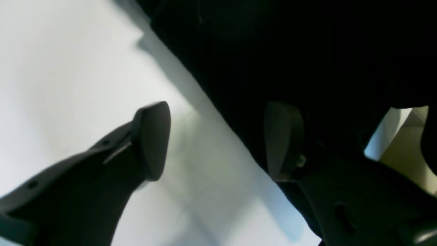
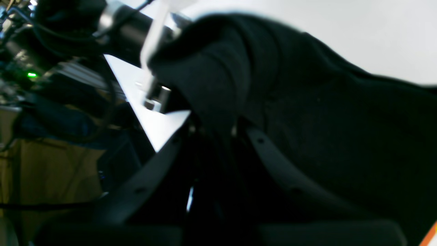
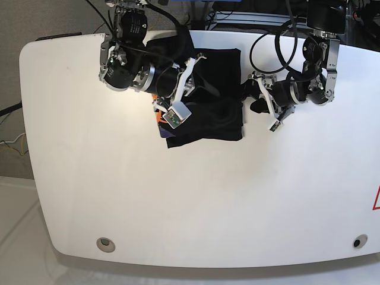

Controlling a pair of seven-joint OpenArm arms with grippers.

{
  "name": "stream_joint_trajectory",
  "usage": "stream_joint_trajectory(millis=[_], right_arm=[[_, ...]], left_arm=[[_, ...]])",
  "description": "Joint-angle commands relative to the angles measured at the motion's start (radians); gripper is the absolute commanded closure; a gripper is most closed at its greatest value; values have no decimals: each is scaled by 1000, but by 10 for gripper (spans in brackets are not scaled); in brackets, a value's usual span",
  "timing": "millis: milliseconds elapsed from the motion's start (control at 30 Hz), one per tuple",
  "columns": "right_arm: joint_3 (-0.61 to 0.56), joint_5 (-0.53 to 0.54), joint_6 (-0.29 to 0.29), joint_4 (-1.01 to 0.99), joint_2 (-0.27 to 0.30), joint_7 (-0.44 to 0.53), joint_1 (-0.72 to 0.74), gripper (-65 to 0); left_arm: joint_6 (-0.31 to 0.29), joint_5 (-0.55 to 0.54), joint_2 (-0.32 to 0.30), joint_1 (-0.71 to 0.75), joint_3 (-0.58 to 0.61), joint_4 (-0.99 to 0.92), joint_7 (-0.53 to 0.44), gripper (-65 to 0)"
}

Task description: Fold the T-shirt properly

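Most of the folding looks done: the T-shirt (image 3: 208, 110) lies as a compact black block near the white table's (image 3: 178, 202) far edge, its long axis running near-to-far. The right gripper (image 2: 213, 131) is clamped on a raised fold; the left gripper (image 1: 218, 140) stands spread at the shirt's edge. Smoothing remains.

Bare white table (image 3: 178, 202) lies open in front, while both arms crowd the T-shirt (image 3: 217, 122) at the back

White table (image 3: 178, 202), black T-shirt (image 3: 217, 122) lying bunched near its far edge
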Motion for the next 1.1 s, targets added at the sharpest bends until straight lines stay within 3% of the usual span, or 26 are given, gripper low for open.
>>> stream_joint_trajectory(millis=[0, 900, 1000, 1067], right_arm=[[-14, 44, 5, -4, -27, 18, 23, 0], [-86, -9, -43, -193, -33, 124, 57, -3], [-90, -18, -46, -211, -33, 129, 62, -81], [-88, -24, -36, -216, -37, 129, 73, -182]], left_arm=[[6, 3, -8, -5, -1, 9, 7, -398], [-1, -13, -23, -7, -1, 6, 10, -402], [-1, -12, -28, -11, 0, 5, 9, -407], [-4, -15, -28, -14, 7, 13, 5, -410]])
